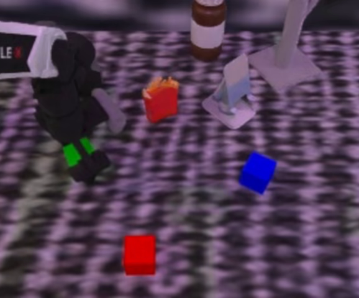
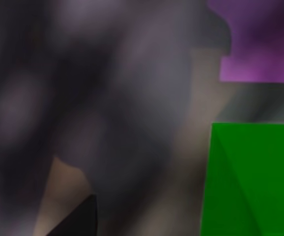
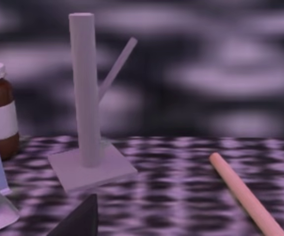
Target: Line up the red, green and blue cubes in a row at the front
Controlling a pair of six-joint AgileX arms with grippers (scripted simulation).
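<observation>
The green cube (image 1: 72,153) lies at the table's left under my left gripper (image 1: 83,155), and only strips of it show past the black fingers. In the left wrist view the green cube (image 2: 255,182) looms large, well apart from the one dark finger (image 2: 78,221) that shows; the gripper is open. The red cube (image 1: 139,254) rests near the front edge, left of centre. The blue cube (image 1: 257,172) sits right of centre, mid-table. My right arm is out of the top view; its wrist view shows one dark finger (image 3: 83,221) over bare cloth, open.
A red carton with a jagged orange top (image 1: 161,99) stands behind the cubes. A brown jar (image 1: 207,28), a grey post on a square base (image 1: 285,62) and a pale tilted object on a plate (image 1: 232,93) stand at the back. A pink rod (image 3: 245,196) lies near the right gripper.
</observation>
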